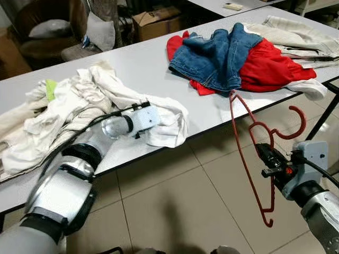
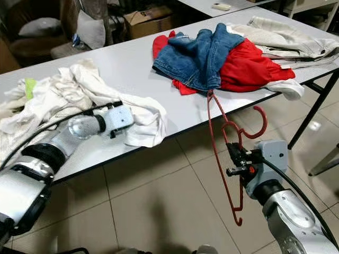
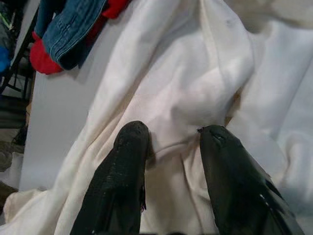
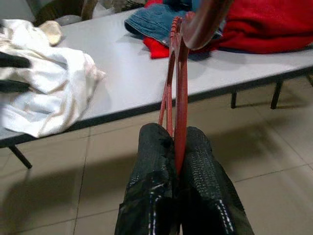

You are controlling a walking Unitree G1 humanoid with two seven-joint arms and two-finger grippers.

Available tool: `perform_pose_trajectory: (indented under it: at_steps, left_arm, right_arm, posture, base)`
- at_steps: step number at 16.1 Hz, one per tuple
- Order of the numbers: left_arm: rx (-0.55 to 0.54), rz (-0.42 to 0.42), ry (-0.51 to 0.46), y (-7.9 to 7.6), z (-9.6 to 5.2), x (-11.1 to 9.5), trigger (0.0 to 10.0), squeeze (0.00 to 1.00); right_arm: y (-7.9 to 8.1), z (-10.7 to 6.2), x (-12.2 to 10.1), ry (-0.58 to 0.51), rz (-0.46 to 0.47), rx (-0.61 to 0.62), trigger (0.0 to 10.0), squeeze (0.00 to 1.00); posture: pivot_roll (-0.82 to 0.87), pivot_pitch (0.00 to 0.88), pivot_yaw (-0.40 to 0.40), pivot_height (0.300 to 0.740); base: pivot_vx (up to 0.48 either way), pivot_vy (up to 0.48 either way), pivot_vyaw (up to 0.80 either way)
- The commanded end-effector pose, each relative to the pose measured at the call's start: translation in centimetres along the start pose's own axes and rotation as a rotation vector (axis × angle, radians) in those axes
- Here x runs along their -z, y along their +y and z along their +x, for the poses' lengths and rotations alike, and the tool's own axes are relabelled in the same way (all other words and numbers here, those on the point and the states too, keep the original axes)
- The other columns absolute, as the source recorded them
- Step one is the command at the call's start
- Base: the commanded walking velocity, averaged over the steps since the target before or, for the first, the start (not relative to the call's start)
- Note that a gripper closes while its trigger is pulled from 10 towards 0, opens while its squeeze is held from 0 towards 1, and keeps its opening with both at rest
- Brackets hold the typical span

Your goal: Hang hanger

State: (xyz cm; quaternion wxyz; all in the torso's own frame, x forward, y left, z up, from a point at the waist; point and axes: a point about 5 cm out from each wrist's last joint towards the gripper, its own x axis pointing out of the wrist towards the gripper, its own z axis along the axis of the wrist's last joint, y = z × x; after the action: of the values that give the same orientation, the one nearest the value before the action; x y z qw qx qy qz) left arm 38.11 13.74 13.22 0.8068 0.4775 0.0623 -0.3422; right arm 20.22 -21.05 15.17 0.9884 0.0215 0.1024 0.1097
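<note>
Right gripper (image 4: 177,147) is clamped on the red hanger (image 1: 253,159), fingers pinched tight around the wire where the frame meets the neck; it hangs over the tiled floor (image 1: 175,206), off the front edge of the table. Ahead of it and above, the long grey table (image 1: 143,69) runs across the view. Far to its left on that table lies a big heap of white and cream clothes (image 1: 63,106), a green scrap showing in it. Straight ahead past the hanger's top corner sits a second pile: red garment (image 1: 270,66), blue jeans (image 1: 217,53) over it, pale trousers (image 1: 296,34) behind. The hanger itself stands roughly upright in the grip, hook curling out to the gripper's right, one shoulder up near the table edge, the other down toward the floor. Left gripper (image 3: 171,134) rests on the white cloth (image 3: 195,73), fingers apart, tips pressing into a fold of the fabric. Beyond the table: a cardboard box (image 1: 156,21) and a dark armchair (image 1: 45,29).
</note>
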Motion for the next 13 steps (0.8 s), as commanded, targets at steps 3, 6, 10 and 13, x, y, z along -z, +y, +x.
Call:
perform_pose_trajectory:
  at_steps: [3, 6, 10, 13]
  left_arm:
    - [-0.044, 0.033, 0.018, 1.04, -0.09, -0.17, 8.0, 0.00]
    - [-0.100, 0.004, 0.022, 1.59, -0.22, 0.00, 0.0, 0.00]
    - [-0.082, -0.016, 0.014, 1.30, -0.14, -0.02, 0.0, 0.00]
    - [-0.091, -0.054, 0.004, 1.42, -0.09, -0.16, 0.0, 0.00]
  right_arm:
    - [0.62, -0.08, -0.42, -0.009, 0.002, -0.030, 10.0, 0.00]
    - [0.83, -0.02, -0.37, -0.006, 0.007, -0.037, 10.0, 0.00]
    - [1.08, 0.19, -0.42, -0.009, 0.007, -0.050, 10.0, 0.00]
    - [1.09, 0.27, -0.53, -0.014, 0.002, -0.059, 10.0, 0.00]
  posture:
    - [-0.27, 0.035, 0.118, 0.740]
    - [-0.26, 0.028, 0.123, 0.740]
    - [-0.26, 0.025, 0.124, 0.740]
    - [-0.26, 0.018, 0.128, 0.740]
  base:
    - [0.000, 0.000, 0.00]
    - [0.000, 0.000, 0.00]
    - [0.000, 0.000, 0.00]
    - [0.000, 0.000, 0.00]
